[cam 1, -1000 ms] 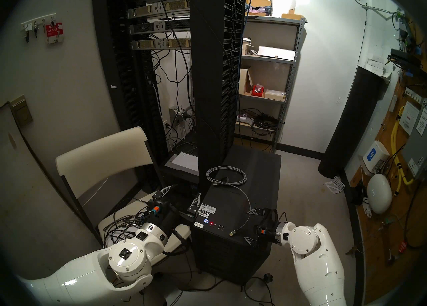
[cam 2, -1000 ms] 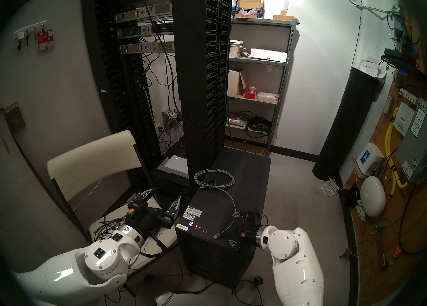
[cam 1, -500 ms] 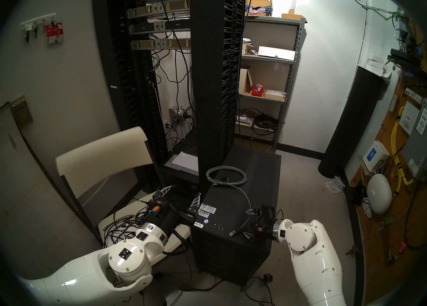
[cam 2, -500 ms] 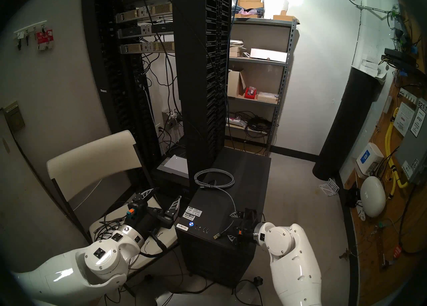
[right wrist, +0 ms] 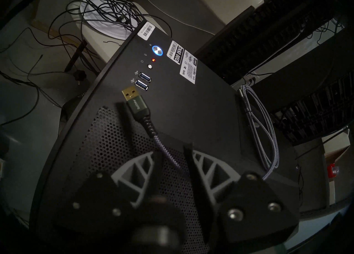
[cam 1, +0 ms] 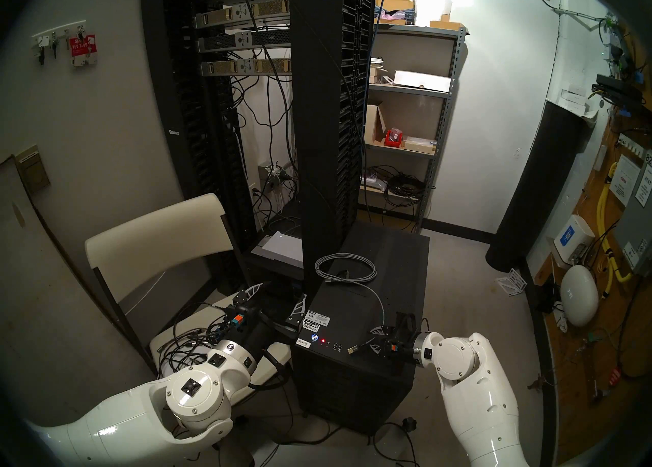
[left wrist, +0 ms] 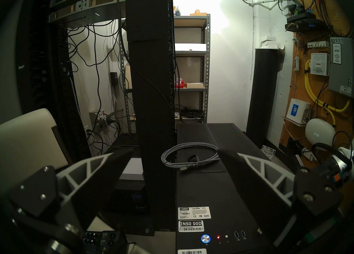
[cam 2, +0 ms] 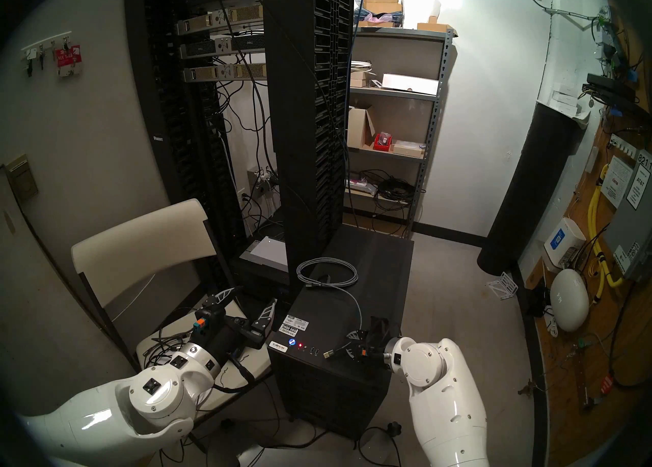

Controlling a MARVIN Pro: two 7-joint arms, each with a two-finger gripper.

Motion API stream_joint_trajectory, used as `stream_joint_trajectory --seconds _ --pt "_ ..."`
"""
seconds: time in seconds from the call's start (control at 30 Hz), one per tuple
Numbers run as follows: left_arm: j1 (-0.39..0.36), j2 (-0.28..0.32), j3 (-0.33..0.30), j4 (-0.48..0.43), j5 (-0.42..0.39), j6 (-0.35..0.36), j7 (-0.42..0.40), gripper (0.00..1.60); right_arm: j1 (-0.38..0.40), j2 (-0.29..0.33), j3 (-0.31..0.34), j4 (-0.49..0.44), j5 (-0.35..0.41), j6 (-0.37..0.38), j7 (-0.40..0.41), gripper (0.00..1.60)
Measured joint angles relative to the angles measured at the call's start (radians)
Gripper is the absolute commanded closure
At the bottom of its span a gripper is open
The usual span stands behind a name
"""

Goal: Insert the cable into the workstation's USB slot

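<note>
Cable [right wrist: 162,148] lay pinched between the right gripper's [right wrist: 170,157] narrowed fingers, plug [right wrist: 132,97] pointing left toward the workstation's [cam 1: 356,314] USB slots [right wrist: 142,82] (just beside); coil on the far top. Left gripper [cam 1: 273,300] gaped wide, empty.

Left arm: white, jointed, reaching in from the lower left and bent at the elbow, its black wrist section leading to the hand.
Left hand [cam 1: 277,298]: roughly level, pointing forward; its two fingers [left wrist: 92,169] stand wide apart with nothing between them.
Right arm: white, coming in from the lower right, forearm rising to a wrist that angles inward and downward.
Right hand [cam 1: 374,339]: tilted downward, pointing forward and to the left; its fingers [right wrist: 201,163] are drawn close together on either side of the cable [right wrist: 164,150], which runs out ahead of the fingertips; from the pictures I cannot tell whether the grip is firm.
</note>
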Motion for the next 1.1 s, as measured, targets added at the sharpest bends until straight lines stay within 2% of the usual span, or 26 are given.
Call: stream_joint_trajectory --seconds 0.33,0.5,0.67,1.1 --pt "0.000 0.000 0.000 0.000 0.000 0.000 0.000 0.00 -0.005 -0.002 0.036 -0.005 0.031 -0.008 0.004 1.60" --pt "0.000 0.000 0.000 0.000 0.000 0.000 0.000 0.00 -0.018 -0.014 0.068 -0.003 0.089 -0.023 0.005 1.60" --pt "0.000 0.000 0.000 0.000 0.000 0.000 0.000 0.00 -0.027 -0.025 0.103 0.029 0.189 -0.068 0.009 1.60" --pt "0.000 0.000 0.000 0.000 0.000 0.000 0.000 0.00 -0.032 -0.039 0.157 0.154 0.476 -0.256 0.067 1.60"
